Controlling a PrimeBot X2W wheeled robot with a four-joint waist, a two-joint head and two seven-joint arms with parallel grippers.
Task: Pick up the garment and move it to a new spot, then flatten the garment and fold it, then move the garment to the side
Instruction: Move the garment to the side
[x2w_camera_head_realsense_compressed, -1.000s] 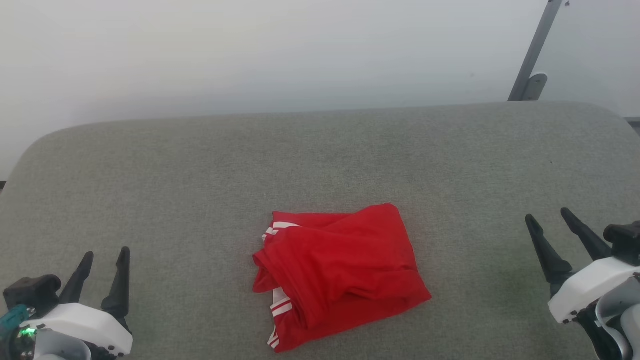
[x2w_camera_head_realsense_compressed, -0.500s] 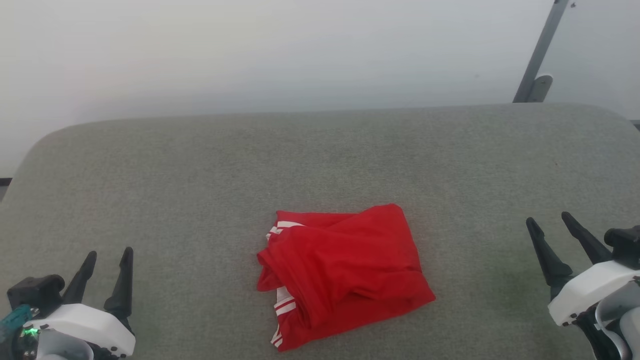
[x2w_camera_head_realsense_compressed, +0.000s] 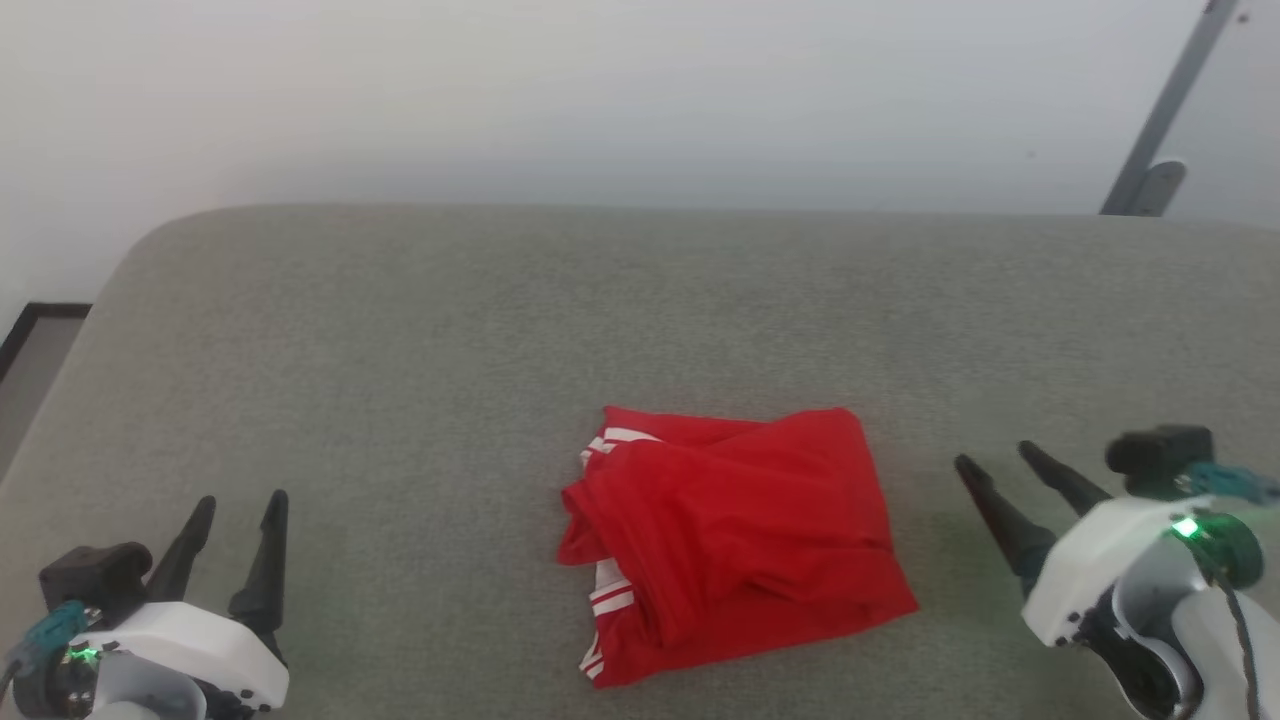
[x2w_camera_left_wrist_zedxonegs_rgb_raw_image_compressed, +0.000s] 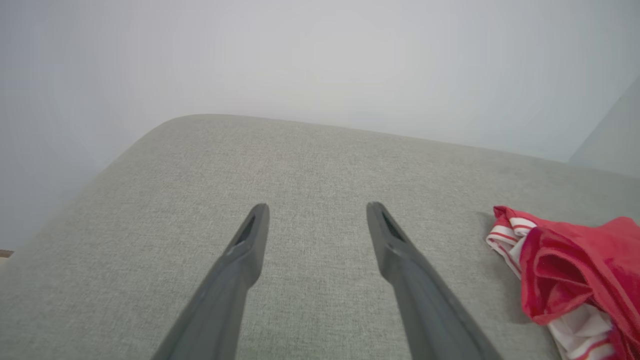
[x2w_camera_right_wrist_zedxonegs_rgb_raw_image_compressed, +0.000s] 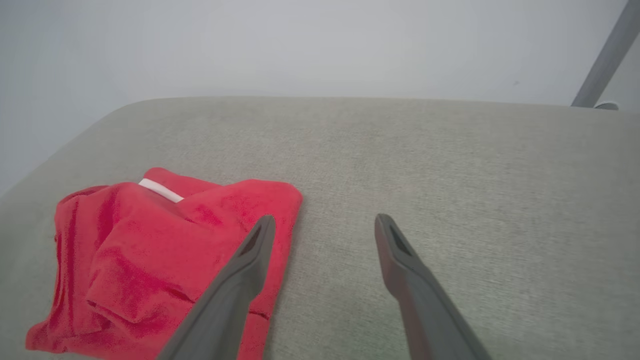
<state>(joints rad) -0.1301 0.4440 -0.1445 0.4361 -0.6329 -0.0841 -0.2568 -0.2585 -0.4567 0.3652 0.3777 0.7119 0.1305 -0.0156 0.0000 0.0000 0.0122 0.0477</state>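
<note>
The garment (x2w_camera_head_realsense_compressed: 735, 540), a bright red T-shirt with red-and-white striped trim showing at its left edge, lies crumpled in a rough folded heap near the front middle of the grey fabric surface (x2w_camera_head_realsense_compressed: 480, 340). Its chest print is hidden. My left gripper (x2w_camera_head_realsense_compressed: 243, 502) stands open at the lower left, well apart from it; the garment (x2w_camera_left_wrist_zedxonegs_rgb_raw_image_compressed: 575, 270) sits at the right edge of the left wrist view, past that gripper (x2w_camera_left_wrist_zedxonegs_rgb_raw_image_compressed: 317, 210). My right gripper (x2w_camera_head_realsense_compressed: 995, 458) is open just right of the garment (x2w_camera_right_wrist_zedxonegs_rgb_raw_image_compressed: 165, 250), fingers pointing toward its right edge, nothing held between them (x2w_camera_right_wrist_zedxonegs_rgb_raw_image_compressed: 325, 220).
The grey padded surface has rounded far corners, and a pale wall (x2w_camera_head_realsense_compressed: 600, 90) rises behind it. A slanted grey metal pole (x2w_camera_head_realsense_compressed: 1165, 110) stands at the far right. A strip of floor (x2w_camera_head_realsense_compressed: 30, 350) shows past the left edge.
The head camera has turned left, shifting the whole picture right. My right gripper has swung in toward the garment's right side; the left gripper and the garment lie as before.
</note>
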